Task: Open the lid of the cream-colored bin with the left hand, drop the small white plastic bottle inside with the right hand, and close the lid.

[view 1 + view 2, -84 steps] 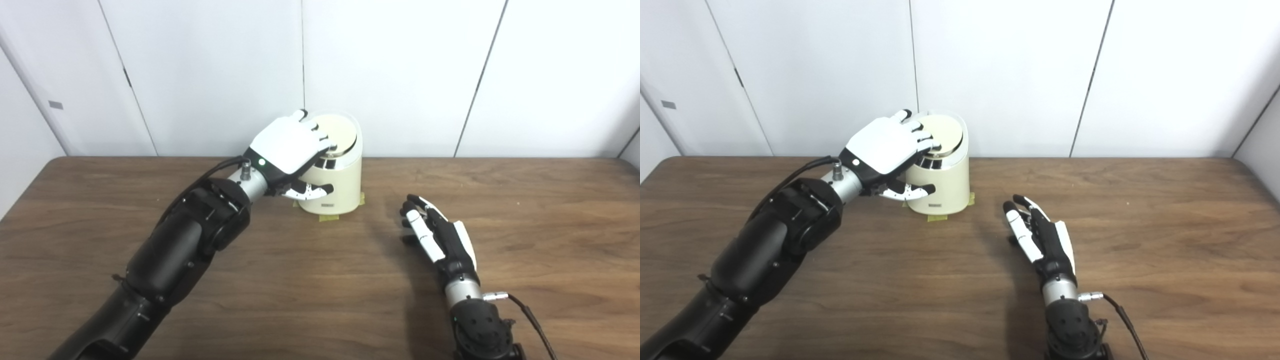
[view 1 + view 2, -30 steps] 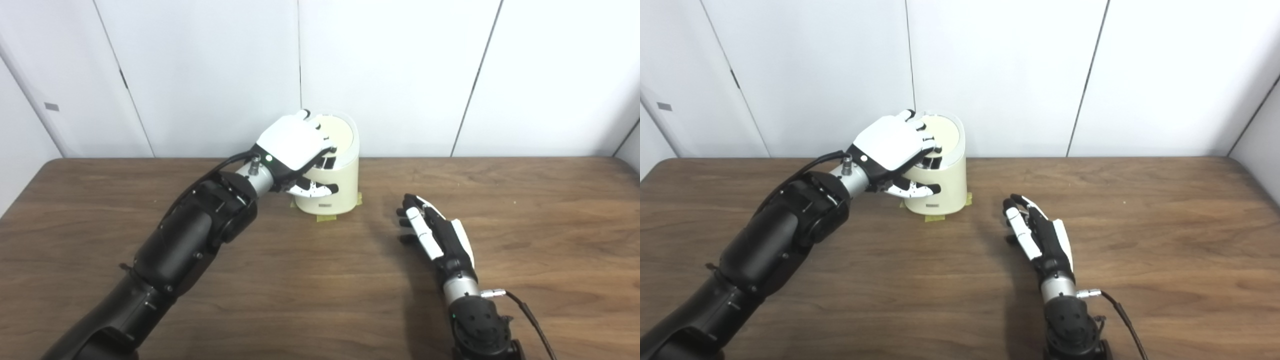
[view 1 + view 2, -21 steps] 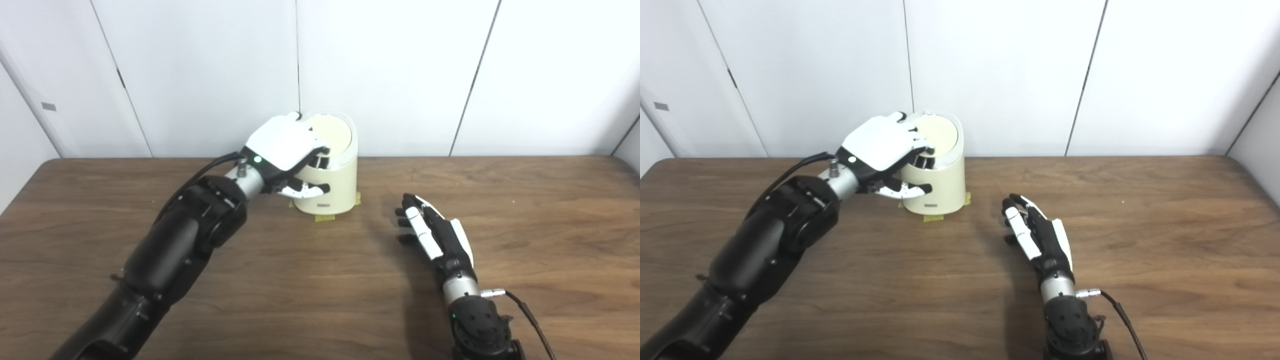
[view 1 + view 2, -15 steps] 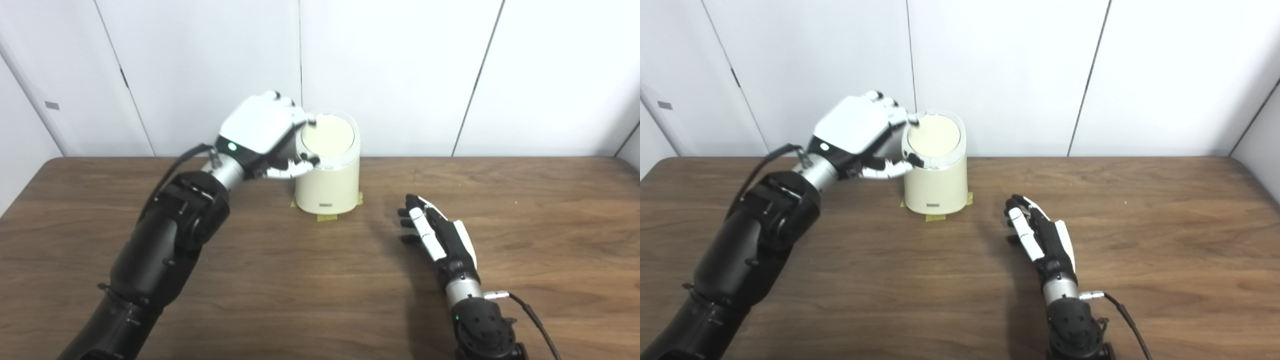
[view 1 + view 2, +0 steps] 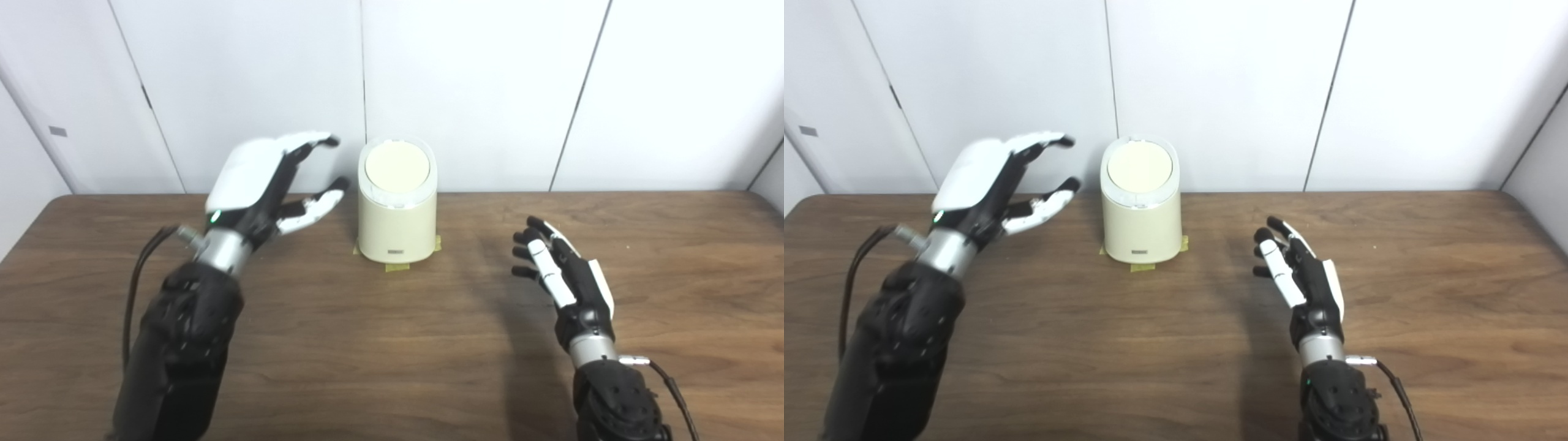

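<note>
Both hands are empty and the bin lid is shut

The left hand (image 5: 257, 177) is up in the air beside the cream bin (image 5: 397, 211), fingers spread, not touching it. The right hand (image 5: 566, 275) is over the desk (image 5: 392, 343) on the bin's other side, fingers apart too, holding nothing. The lid (image 5: 396, 166) lies flat on top, so the inside is hidden. The small white bottle cannot be seen. Yellow tape (image 5: 398, 267) pokes out under the bin
</note>
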Controlling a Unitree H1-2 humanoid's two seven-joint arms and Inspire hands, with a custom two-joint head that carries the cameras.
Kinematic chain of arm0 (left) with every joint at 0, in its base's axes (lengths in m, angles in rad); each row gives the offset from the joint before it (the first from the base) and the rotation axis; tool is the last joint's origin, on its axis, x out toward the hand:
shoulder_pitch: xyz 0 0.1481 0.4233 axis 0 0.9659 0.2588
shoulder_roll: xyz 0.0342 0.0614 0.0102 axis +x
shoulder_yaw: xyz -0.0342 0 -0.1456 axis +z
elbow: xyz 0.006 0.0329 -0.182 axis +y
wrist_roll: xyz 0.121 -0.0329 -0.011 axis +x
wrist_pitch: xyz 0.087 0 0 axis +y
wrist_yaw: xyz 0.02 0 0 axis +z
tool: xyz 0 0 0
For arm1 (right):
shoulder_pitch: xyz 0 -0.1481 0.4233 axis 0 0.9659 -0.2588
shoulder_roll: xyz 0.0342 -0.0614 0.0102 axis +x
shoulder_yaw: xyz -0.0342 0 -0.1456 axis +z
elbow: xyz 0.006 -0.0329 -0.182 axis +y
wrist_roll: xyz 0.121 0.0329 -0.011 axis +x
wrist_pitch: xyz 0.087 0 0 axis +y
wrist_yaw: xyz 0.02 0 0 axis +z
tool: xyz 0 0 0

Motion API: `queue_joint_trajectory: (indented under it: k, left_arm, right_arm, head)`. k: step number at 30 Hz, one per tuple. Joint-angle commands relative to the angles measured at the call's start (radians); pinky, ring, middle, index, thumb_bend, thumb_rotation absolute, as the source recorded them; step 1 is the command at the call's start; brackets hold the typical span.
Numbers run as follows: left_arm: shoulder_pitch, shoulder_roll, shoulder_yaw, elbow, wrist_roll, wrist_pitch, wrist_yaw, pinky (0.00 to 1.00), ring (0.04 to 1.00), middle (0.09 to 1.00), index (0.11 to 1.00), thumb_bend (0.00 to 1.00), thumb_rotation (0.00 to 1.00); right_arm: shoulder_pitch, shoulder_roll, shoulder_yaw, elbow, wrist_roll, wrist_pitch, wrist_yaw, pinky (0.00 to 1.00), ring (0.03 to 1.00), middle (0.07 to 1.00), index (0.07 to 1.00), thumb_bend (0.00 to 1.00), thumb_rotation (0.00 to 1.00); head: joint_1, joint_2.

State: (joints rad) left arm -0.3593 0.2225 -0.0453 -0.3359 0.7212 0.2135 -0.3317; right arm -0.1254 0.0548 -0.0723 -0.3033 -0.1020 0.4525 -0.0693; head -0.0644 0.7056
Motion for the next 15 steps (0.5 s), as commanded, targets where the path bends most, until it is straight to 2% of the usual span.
queue_joint_trajectory:
  k: [1, 4, 6, 7, 8, 10, 13, 15]
  left_arm:
    - [0.002, -0.007, 0.030, -0.043, -0.078, 0.017, 0.016, 0.79, 0.890, 0.884, 0.835, 0.35, 0.61]
    - [0.086, -0.018, 0.063, -0.059, -0.155, 0.030, 0.042, 0.75, 0.848, 0.868, 0.831, 0.32, 0.62]
    - [0.135, -0.025, 0.074, -0.060, -0.185, 0.025, 0.065, 0.75, 0.845, 0.864, 0.833, 0.30, 0.68]
    - [0.155, -0.031, 0.080, -0.055, -0.201, 0.017, 0.079, 0.77, 0.850, 0.862, 0.834, 0.29, 0.71]
    - [0.175, -0.036, 0.083, -0.050, -0.213, 0.009, 0.094, 0.77, 0.849, 0.860, 0.834, 0.29, 0.73]
    - [0.208, -0.042, 0.081, -0.044, -0.224, -0.003, 0.120, 0.76, 0.842, 0.855, 0.838, 0.29, 0.77]
    - [0.255, -0.049, 0.067, -0.040, -0.219, -0.020, 0.154, 0.76, 0.838, 0.856, 0.837, 0.29, 0.81]
    - [0.278, -0.056, 0.058, -0.038, -0.219, -0.023, 0.175, 0.75, 0.834, 0.854, 0.832, 0.29, 0.80]
  right_arm:
    - [-0.026, -0.010, -0.010, -0.038, 0.028, -0.076, 0.004, 0.73, 0.841, 0.863, 0.868, 0.45, 0.67]
    - [-0.020, -0.032, -0.020, -0.022, 0.073, -0.130, 0.026, 0.84, 0.924, 0.948, 0.902, 0.66, 0.70]
    - [-0.017, -0.042, -0.036, -0.010, 0.125, -0.160, 0.046, 0.88, 0.962, 0.981, 0.926, 0.71, 0.71]
    - [-0.019, -0.031, -0.063, -0.006, 0.198, -0.163, 0.059, 0.91, 0.985, 0.993, 0.935, 0.76, 0.69]
    - [-0.021, -0.020, -0.091, -0.007, 0.275, -0.148, 0.072, 0.95, 0.992, 0.997, 0.936, 0.77, 0.64]
    - [-0.022, -0.009, -0.125, -0.021, 0.375, -0.109, 0.084, 0.93, 0.998, 1.000, 0.945, 0.75, 0.64]
    - [-0.015, -0.020, -0.127, -0.046, 0.416, -0.082, 0.087, 0.88, 0.989, 1.000, 0.958, 0.71, 0.69]
    - [-0.008, -0.027, -0.122, -0.061, 0.426, -0.072, 0.084, 0.87, 0.988, 1.000, 0.964, 0.69, 0.69]
  head:
    - [-0.004, -0.002]
    - [-0.006, -0.005]
    - [0.002, -0.007]
    - [0.004, -0.008]
    - [0.005, -0.010]
    - [0.003, -0.012]
    - [-0.002, -0.013]
    - [-0.006, -0.010]
